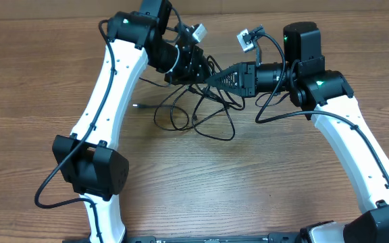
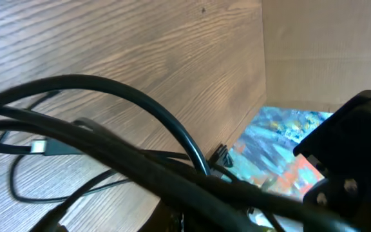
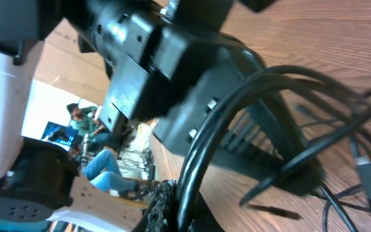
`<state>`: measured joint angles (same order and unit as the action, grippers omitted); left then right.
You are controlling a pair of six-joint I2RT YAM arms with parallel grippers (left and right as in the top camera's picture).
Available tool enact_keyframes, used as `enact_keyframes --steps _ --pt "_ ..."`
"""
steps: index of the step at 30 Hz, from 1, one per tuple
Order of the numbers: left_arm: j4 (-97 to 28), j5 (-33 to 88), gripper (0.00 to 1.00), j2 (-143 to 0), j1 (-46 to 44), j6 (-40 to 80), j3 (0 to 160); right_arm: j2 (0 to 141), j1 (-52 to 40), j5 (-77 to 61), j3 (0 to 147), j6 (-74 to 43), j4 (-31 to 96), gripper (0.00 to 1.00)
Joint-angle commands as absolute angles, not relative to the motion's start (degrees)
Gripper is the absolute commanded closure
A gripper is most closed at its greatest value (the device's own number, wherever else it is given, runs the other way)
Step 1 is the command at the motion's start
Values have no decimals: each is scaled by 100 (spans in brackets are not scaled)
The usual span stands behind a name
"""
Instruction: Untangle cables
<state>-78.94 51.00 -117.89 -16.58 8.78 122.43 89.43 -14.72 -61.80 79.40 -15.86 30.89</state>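
Observation:
Several thin black cables point(image 1: 181, 116) lie in a tangle of loops at the table's back middle, one pale plug tip point(image 1: 138, 106) pointing left. Strands rise from the tangle to both grippers, which meet tip to tip above it. My left gripper point(image 1: 204, 71) comes in from the left and is shut on the cables. In the left wrist view the cables point(image 2: 140, 106) sweep right across the jaws and hide them, and a pale plug point(image 2: 38, 147) shows. My right gripper point(image 1: 216, 79) is shut on the cables point(image 3: 195, 167), which run beside its rough finger pad point(image 3: 163, 203).
The wooden table point(image 1: 262, 175) extends toward the front under both white arms. The left arm's black gripper body point(image 3: 166, 71) fills the right wrist view; the right arm's body point(image 2: 353, 167) stands close in the left wrist view. The table's far edge point(image 2: 263, 58) lies just behind.

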Motion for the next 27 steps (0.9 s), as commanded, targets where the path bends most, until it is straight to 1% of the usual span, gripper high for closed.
enact_keyframes --steps 1,11,24,27 --pt "-7948 5317 96 -11583 -1417 768 12390 8820 -1472 -5996 8108 -1455 3050 96" --pt "-7760 6160 95 -11583 -1310 764 12390 8906 -1483 -5996 8108 -1452 3057 96" --pt "-7688 6189 95 -11583 -1313 792 12390 8982 -1540 -5743 8106 -1452 3103 96" --pt "-7623 6379 95 -11583 -1313 792 12390 8982 -1588 -5642 8106 -1448 3103 96"
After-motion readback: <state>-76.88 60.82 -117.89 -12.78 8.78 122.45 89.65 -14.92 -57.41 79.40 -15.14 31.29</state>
